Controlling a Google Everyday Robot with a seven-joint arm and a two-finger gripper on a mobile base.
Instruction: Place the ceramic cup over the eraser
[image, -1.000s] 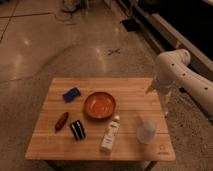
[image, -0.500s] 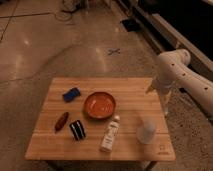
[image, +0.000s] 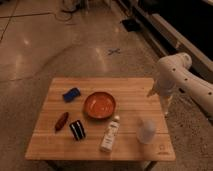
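Observation:
The ceramic cup (image: 146, 131), small, whitish and tapered, stands upright near the front right of the wooden table (image: 130, 87). The eraser (image: 77, 130), a dark block with two pale stripes, lies at the front left, well apart from the cup. My gripper (image: 165, 106) hangs at the end of the white arm (image: 175, 75) just beyond the table's right edge, behind and to the right of the cup and not touching it.
An orange-red bowl (image: 99, 104) sits mid-table. A slim white bottle (image: 110, 134) lies between the eraser and the cup. A blue block (image: 71, 94) and a reddish-brown oblong object (image: 61, 121) lie at the left. Stone floor surrounds the table.

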